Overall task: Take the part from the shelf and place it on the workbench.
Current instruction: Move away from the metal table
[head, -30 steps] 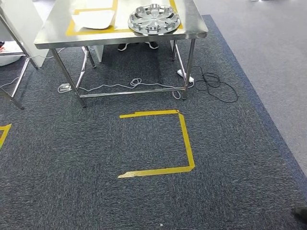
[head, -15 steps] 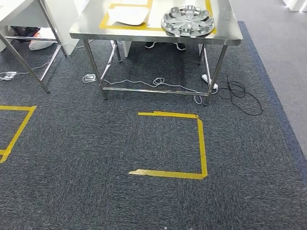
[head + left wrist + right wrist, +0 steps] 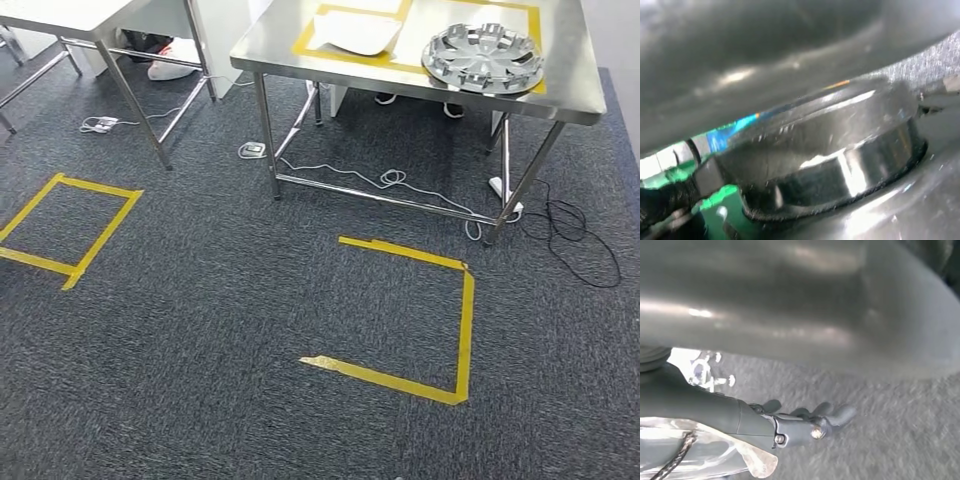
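Observation:
A silver wheel cover (image 3: 483, 55) lies on the steel workbench (image 3: 423, 85) near its right end, inside a yellow tape frame. A white sheet (image 3: 355, 32) lies to its left on the same bench. In the right wrist view my right hand (image 3: 806, 422) hangs over grey carpet with its dark fingers stretched out and nothing in them. The left wrist view is a blur of shiny metal close to the lens, and I cannot make out my left hand's fingers there.
A yellow tape square (image 3: 423, 320) marks the carpet in front of the bench, and another (image 3: 68, 225) lies to the left. Cables (image 3: 392, 180) trail under the bench. A second steel table (image 3: 98, 15) stands at the far left, with a white bag (image 3: 170, 68) behind it.
The whole picture has slid to the right, so the camera has turned left. The second tape square and the left table have come into view. The wheel cover stays on the bench.

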Controlling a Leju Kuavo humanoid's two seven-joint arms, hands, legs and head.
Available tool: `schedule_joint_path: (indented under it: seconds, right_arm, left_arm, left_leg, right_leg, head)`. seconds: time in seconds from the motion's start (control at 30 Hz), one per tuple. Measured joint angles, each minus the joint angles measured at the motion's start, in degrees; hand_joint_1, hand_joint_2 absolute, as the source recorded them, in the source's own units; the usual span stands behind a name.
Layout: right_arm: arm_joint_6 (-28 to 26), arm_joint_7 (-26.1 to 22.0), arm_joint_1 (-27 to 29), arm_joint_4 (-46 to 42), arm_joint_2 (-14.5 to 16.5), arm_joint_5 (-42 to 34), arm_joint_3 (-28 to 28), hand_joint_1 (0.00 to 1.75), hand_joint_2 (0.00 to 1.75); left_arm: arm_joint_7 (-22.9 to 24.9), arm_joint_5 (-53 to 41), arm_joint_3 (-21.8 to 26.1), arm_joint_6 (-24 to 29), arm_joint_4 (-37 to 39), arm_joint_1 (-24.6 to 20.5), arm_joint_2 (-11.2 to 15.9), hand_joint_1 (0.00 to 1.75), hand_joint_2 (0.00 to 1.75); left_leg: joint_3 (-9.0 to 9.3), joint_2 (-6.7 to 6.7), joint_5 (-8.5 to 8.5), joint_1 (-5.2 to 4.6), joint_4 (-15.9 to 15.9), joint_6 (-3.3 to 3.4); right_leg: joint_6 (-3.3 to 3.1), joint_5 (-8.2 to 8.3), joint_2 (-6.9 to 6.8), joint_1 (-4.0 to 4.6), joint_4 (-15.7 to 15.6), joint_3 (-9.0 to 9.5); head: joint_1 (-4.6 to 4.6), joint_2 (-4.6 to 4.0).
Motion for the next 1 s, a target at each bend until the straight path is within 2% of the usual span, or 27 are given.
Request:
schedule_joint_path:
  seconds: [0.03,0.07,0.13,0.17,0.2,0.23,0.27,0.3,0.37,0.4,0.43,0.5,0.53,0.57,0.63,0.67,0.7,0.73,0.77,0.8,0.83,0.87,0.9,0.93,0.97,1.0]
  right_arm:
    - [0.58,-0.3,-0.02,0.0,0.01,0.1,0.03,0.0,0.0]
    - [1.08,-0.59,-0.02,0.0,0.03,0.23,0.08,0.0,0.0]
    - [1.81,-1.04,0.12,0.0,0.06,0.49,0.21,0.0,0.0]
    - [2.05,-1.22,0.21,0.0,0.04,0.54,0.27,0.0,0.0]
    - [2.24,-1.45,0.29,0.0,0.02,0.56,0.31,0.0,0.0]
    - [2.36,-1.69,0.31,0.0,0.0,0.56,0.32,0.0,0.0]
    - [2.42,-1.94,0.28,0.0,-0.02,0.55,0.33,0.0,0.0]
    - [2.36,-2.2,0.22,0.0,-0.02,0.5,0.34,0.0,0.0]
    - [1.94,-2.68,0.17,0.0,-0.02,0.2,0.35,0.0,0.0]
    - [1.72,-2.84,0.17,0.0,-0.02,0.02,0.34,0.0,0.0]
    - [1.58,-2.93,0.17,0.0,-0.02,-0.15,0.34,0.0,0.0]
    - [1.5,-2.97,0.07,-0.01,-0.03,-0.29,0.33,0.0,0.0]
    - [1.5,-2.97,-0.01,-0.01,-0.04,-0.31,0.33,0.0,0.0]
    - [1.5,-3.0,-0.05,-0.02,-0.04,-0.31,0.33,0.0,0.0]
    - [1.5,-3.02,0.0,-0.02,-0.05,-0.33,0.33,0.0,0.0]
    - [1.51,-3.02,0.08,-0.02,-0.05,-0.34,0.33,0.0,0.0]
    - [1.51,-3.0,0.17,-0.02,-0.06,-0.34,0.33,0.0,0.0]
    - [1.53,-2.95,0.26,-0.02,-0.07,-0.33,0.33,0.0,0.0]
    - [1.58,-2.85,0.32,-0.02,-0.07,-0.31,0.33,0.0,0.0]
    - [1.63,-2.72,0.36,-0.02,-0.07,-0.28,0.33,0.0,0.0]
    - [1.7,-2.59,0.38,-0.02,-0.07,-0.27,0.33,0.0,0.0]
    - [1.79,-2.49,0.39,-0.02,-0.06,-0.29,0.33,0.0,0.0]
    - [1.86,-2.44,0.38,-0.01,-0.06,-0.33,0.33,0.0,0.0]
    - [1.94,-2.42,0.36,-0.01,-0.07,-0.4,0.32,0.0,0.0]
    - [2.03,-2.43,0.35,-0.01,-0.08,-0.47,0.32,0.0,0.0]
    - [2.1,-2.45,0.31,-0.02,-0.09,-0.51,0.31,0.0,0.0]
  left_arm:
    - [-0.01,-0.04,0.0,0.0,0.0,0.05,0.02,0.0,0.0]
    - [-0.02,-0.07,0.0,0.0,0.0,0.03,0.04,0.0,0.0]
    - [-0.04,-0.14,-0.01,-0.11,0.0,-0.15,0.06,0.0,0.0]
    - [-0.04,-0.2,-0.01,-0.2,0.0,-0.21,0.06,0.0,0.0]
    - [-0.02,-0.31,-0.01,-0.27,0.0,-0.19,0.06,0.0,0.0]
    - [0.02,-0.44,-0.02,-0.31,0.0,-0.12,0.06,0.0,0.0]
    - [0.07,-0.6,-0.02,-0.3,0.0,-0.06,0.06,0.0,0.0]
    - [0.13,-0.77,-0.03,-0.28,0.0,-0.02,0.05,0.0,0.0]
    - [0.28,-1.27,-0.14,-0.31,0.0,-0.13,0.04,0.0,0.0]
    - [0.35,-1.55,-0.22,-0.4,0.0,-0.23,0.03,0.0,0.0]
    - [0.4,-1.8,-0.28,-0.55,0.0,-0.3,0.02,0.0,0.0]
    - [0.42,-2.12,-0.34,-0.89,0.0,-0.24,0.03,0.0,0.0]
    - [0.42,-2.22,-0.34,-1.0,0.0,-0.14,0.03,0.0,0.0]
    - [0.43,-2.31,-0.35,-1.05,0.0,-0.08,0.03,0.0,0.0]
    - [0.44,-2.38,-0.35,-1.07,0.0,-0.15,-0.03,0.0,0.0]
    - [0.45,-2.39,-0.35,-1.08,0.0,-0.21,-0.06,0.0,0.0]
    - [0.45,-2.41,-0.35,-1.09,0.0,-0.23,-0.08,0.0,0.0]
    - [0.45,-2.46,-0.35,-1.09,0.0,-0.18,-0.08,0.0,0.0]
    - [0.44,-2.57,-0.36,-1.09,0.0,-0.13,-0.08,0.0,0.0]
    - [0.44,-2.74,-0.39,-1.09,0.0,-0.09,-0.08,0.0,0.0]
    - [0.44,-2.95,-0.46,-1.09,0.0,-0.08,-0.08,0.0,0.0]
    - [0.45,-3.2,-0.57,-1.09,0.0,-0.12,-0.08,0.0,0.0]
    - [0.46,-3.44,-0.71,-1.09,0.0,-0.17,-0.09,0.0,0.0]
    - [0.49,-3.66,-0.9,-1.09,0.0,-0.19,-0.09,0.0,0.0]
    - [0.53,-3.9,-1.11,-1.09,0.0,-0.16,-0.09,0.0,0.0]
    - [0.57,-4.09,-1.33,-1.09,0.0,-0.1,-0.09,0.0,0.0]
  left_leg:
    - [-0.26,0.85,-0.35,-0.08,0.52,-0.31]
    - [-0.99,2.33,-1.26,-0.18,2.03,-0.58]
    - [-4.14,5.84,-4.52,-0.24,8.52,-1.11]
    - [-6.16,6.65,-6.11,-0.1,12.46,-1.33]
    - [-7.66,7.04,-6.9,0.05,15.36,-1.47]
    - [-8.23,7.25,-6.62,0.18,16.34,-1.55]
    - [-7.61,7.45,-5.25,0.27,15.0,-1.52]
    - [-5.92,7.93,-3.13,0.27,11.61,-1.37]
    - [-1.99,10.91,-0.11,-0.28,3.81,-0.68]
    - [-0.83,12.2,0.39,-0.61,1.41,-0.33]
    - [-0.43,13.01,0.24,-0.92,0.41,-0.03]
    - [-0.5,11.88,0.22,-0.97,0.04,0.42]
    - [-0.41,11.15,0.38,-0.83,-0.25,0.72]
    - [-0.3,10.4,0.58,-0.65,-0.55,1.05]
    - [-0.15,8.88,0.8,-0.39,-0.88,1.55]
    - [-0.16,8.07,0.79,-0.38,-0.87,1.67]
    - [-0.12,7.22,0.76,-0.39,-0.86,1.73]
    - [-0.04,6.35,0.72,-0.39,-0.84,1.74]
    - [0.09,5.44,0.67,-0.38,-0.82,1.71]
    - [0.27,4.53,0.61,-0.35,-0.79,1.62]
    - [0.41,3.7,0.5,-0.29,-0.74,1.46]
    - [0.43,2.94,0.34,-0.34,-0.54,1.21]
    - [0.34,2.25,0.25,-0.34,-0.38,0.92]
    - [0.14,1.67,0.21,-0.3,-0.25,0.58]
    - [-0.07,1.08,0.26,-0.23,-0.19,0.23]
    - [-0.23,0.57,0.33,-0.09,-0.22,-0.09]
  right_leg:
    - [-0.37,0.02,-0.76,-0.06,-0.17,0.22]
    - [-0.73,0.01,-1.64,-0.14,-0.39,0.46]
    - [-1.31,-0.27,-3.61,-0.14,-0.59,0.88]
    - [-1.46,-0.45,-4.62,-0.09,-0.59,1.01]
    - [-1.52,-0.62,-5.6,-0.06,-0.58,1.15]
    - [-1.51,-0.78,-6.46,-0.04,-0.58,1.3]
    - [-1.45,-0.95,-7.23,-0.02,-0.57,1.5]
    - [-1.36,-1.14,-7.96,-0.01,-0.58,1.79]
    - [-0.94,-1.65,-9.19,0.15,-0.54,2.23]
    - [-0.64,-1.9,-9.81,0.29,-0.53,2.37]
    - [-0.33,-2.1,-10.43,0.41,-0.58,2.54]
    - [0.22,-2.36,-11.69,0.51,-0.87,3.08]
    - [0.49,-2.75,-11.1,0.43,-0.69,3.18]
    - [0.73,-3.59,-9.7,0.35,0.4,2.74]
    - [1.05,-6.76,-5.89,0.18,6.54,-0.28]
    - [1.12,-8.42,-4.89,0.17,10.79,-2.52]
    - [1.19,-9.41,-4.5,0.18,14.4,-4.63]
    - [1.21,-9.19,-4.39,0.18,16.14,-5.99]
    - [1.21,-7.73,-4.33,0.17,15.5,-6.29]
    - [1.19,-5.33,-4.07,0.1,12.64,-5.49]
    - [1.14,-2.72,-3.18,-0.03,8.5,-4.02]
    - [1.08,-0.96,-1.86,-0.2,4.57,-2.47]
    - [0.94,-0.02,-0.73,-0.32,1.85,-1.23]
    - [0.74,0.15,0.08,-0.33,0.47,-0.53]
    - [0.47,-0.08,0.11,-0.23,0.17,-0.22]
    - [0.13,-0.02,-0.46,-0.17,0.09,-0.04]
  head:
    - [-0.09,0.0]
    - [-0.24,0.0]
    - [-0.53,0.0]
    - [-0.57,0.0]
    - [-0.55,0.0]
    - [-0.56,0.0]
    - [-0.56,0.0]
    - [-0.56,0.0]
    - [-0.59,0.0]
    - [-0.58,0.0]
    - [-0.59,0.0]
    - [-0.61,0.0]
    - [-0.52,0.0]
    - [-0.4,0.0]
    - [-0.1,0.0]
    - [-0.07,0.0]
    - [-0.04,0.0]
    - [-0.05,0.0]
    - [-0.06,0.0]
    - [-0.06,0.0]
    - [-0.05,0.0]
    - [-0.07,0.0]
    - [-0.08,0.0]
    - [-0.09,0.0]
    - [-0.12,0.0]
    - [-0.12,0.0]
